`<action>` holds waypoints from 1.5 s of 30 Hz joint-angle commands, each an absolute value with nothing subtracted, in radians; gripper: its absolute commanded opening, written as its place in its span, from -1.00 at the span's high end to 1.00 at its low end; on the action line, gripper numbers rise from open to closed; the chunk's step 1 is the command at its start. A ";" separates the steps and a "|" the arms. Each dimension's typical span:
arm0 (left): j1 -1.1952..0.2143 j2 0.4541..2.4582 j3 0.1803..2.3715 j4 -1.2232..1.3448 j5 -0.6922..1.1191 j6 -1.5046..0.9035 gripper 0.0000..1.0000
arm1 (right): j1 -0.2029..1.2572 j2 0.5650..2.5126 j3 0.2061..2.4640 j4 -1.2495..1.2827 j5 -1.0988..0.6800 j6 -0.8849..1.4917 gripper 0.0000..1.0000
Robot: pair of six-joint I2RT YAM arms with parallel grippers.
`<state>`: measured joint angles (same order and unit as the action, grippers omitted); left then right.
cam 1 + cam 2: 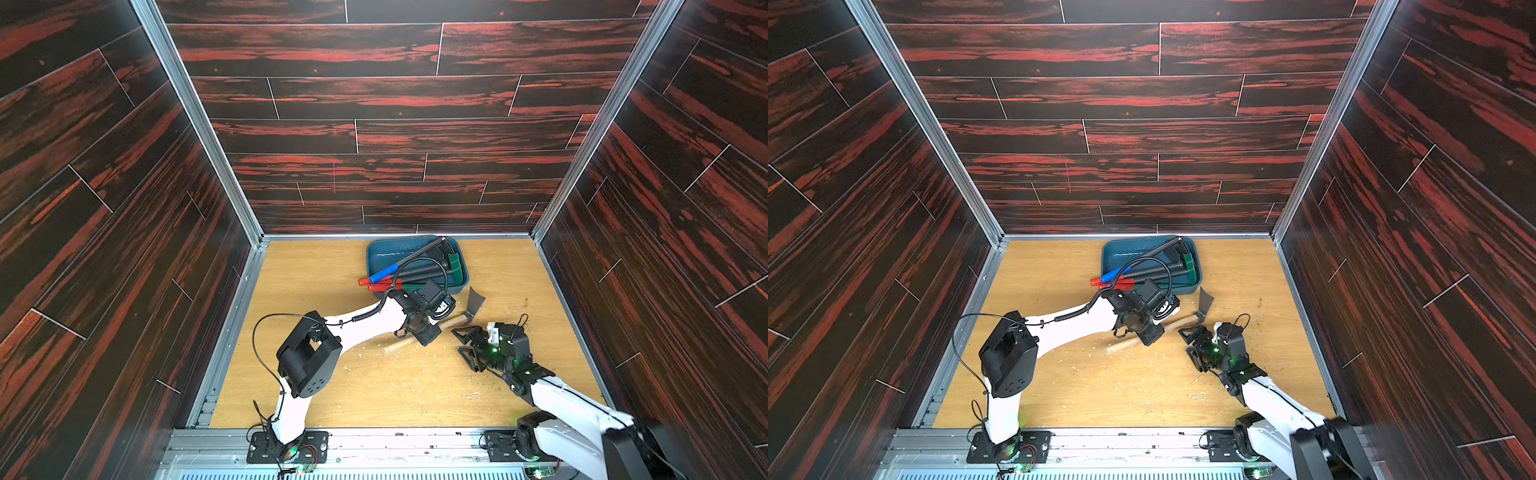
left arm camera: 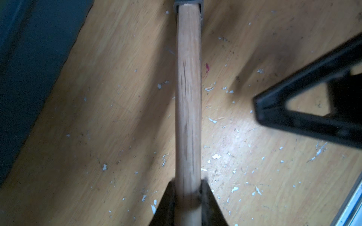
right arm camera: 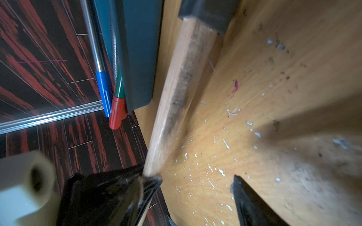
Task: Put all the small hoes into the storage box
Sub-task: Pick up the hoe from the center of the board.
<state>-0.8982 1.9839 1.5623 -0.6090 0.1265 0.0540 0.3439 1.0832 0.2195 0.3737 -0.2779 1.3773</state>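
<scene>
- While the small hoe point(image 1: 475, 302) lies outside the storage box point(image 1: 382, 255), just beside its near wall with the grey blade toward the robot's right, we judge the step in hand to be the pickup: the grasp is made, the transfer is not yet begun.
- We see the left gripper point(image 2: 188, 189) pinching the wooden handle point(image 2: 188, 97) partway along, a finger pressed on each side. Whether the hoe is off the table point(image 1: 332, 395) we cannot tell.
- We see the right gripper point(image 1: 458, 341) spread wide and holding nothing, near the blade end of the handle but apart from it.
- We think the next move calls for raising the hoe above the rim, carrying it over the box and lowering it, with the right gripper helping at the blade end.
- We note that the box already holds several long tools. A blue grip point(image 1: 384, 273) and red grips point(image 1: 380, 284) stick out over its near-left rim, dark shafts cross the inside, and a green blade point(image 1: 456, 266) sits at the right end.
- We expect the hoe, which looks longer than the bare floor left in the box, to come to rest on those tools or across the rim, so the blade end should go in first.
</scene>
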 commanded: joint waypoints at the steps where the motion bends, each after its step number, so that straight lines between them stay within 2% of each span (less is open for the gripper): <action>1: -0.911 1.995 1.603 -0.584 0.147 0.030 1.00 | 0.355 1.143 0.209 0.527 -0.279 1.434 -0.52; 11: -0.933 2.019 1.612 -0.543 0.148 0.004 1.00 | 0.370 1.319 0.215 0.730 -0.242 1.503 -0.45; 17: -0.947 2.028 1.622 -0.536 0.152 -0.009 1.00 | 0.377 1.421 0.214 0.880 -0.233 1.544 -0.35; 26: -0.964 2.035 1.613 -0.520 0.164 -0.030 1.00 | 0.384 1.537 0.198 1.075 -0.230 1.583 0.04; 33: -0.971 2.033 1.596 -0.508 0.171 -0.038 1.00 | 0.384 1.547 0.180 1.127 -0.220 1.576 0.48; 45: -0.972 2.014 1.567 -0.498 0.185 -0.044 1.00 | 0.387 1.428 0.198 0.966 -0.200 1.489 0.70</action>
<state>-0.9619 2.0491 1.5848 -0.5110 0.1577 -0.0498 0.3779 1.4830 0.1822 0.9791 -0.2001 1.5719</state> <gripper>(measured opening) 0.229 0.286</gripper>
